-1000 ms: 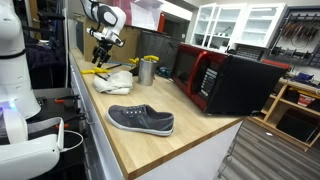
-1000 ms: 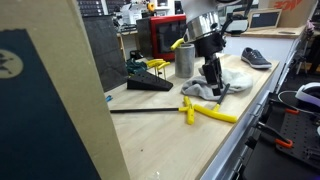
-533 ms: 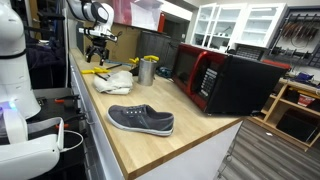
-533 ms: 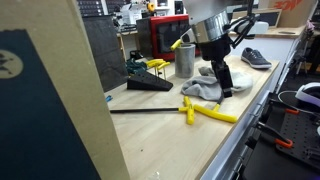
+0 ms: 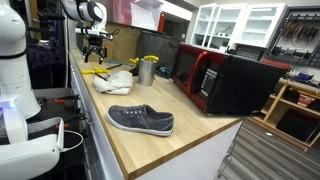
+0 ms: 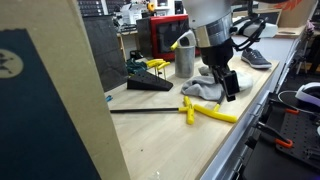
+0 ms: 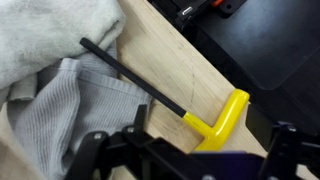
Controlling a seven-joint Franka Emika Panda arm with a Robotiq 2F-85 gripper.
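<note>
Pincer (image 7: 185,158) is standing wide, fingers well apart and gripping nothing. It is hanging above the counter, clear of everything beneath.

Directly under it in the wrist view, a black steel rod with a bent yellow plastic handle (image 7: 140,80) is lying flat on the light wooden countertop (image 7: 170,60). The handle is pointing right, close to the counter's edge. The rod's far tip is touching a crumpled off-white cloth (image 7: 50,25). A ribbed grey cloth (image 7: 70,115) is lying just left of the rod.

In the first exterior view the pincer (image 5: 94,52) (image 6: 226,84) is hovering over this pile at the counter's far end. A steel cup (image 5: 147,70) is standing just right of the cloths. A red-and-black microwave oven (image 5: 215,78) is sitting further right. A grey slip-on shoe (image 5: 140,120) is lying well nearer.
</note>
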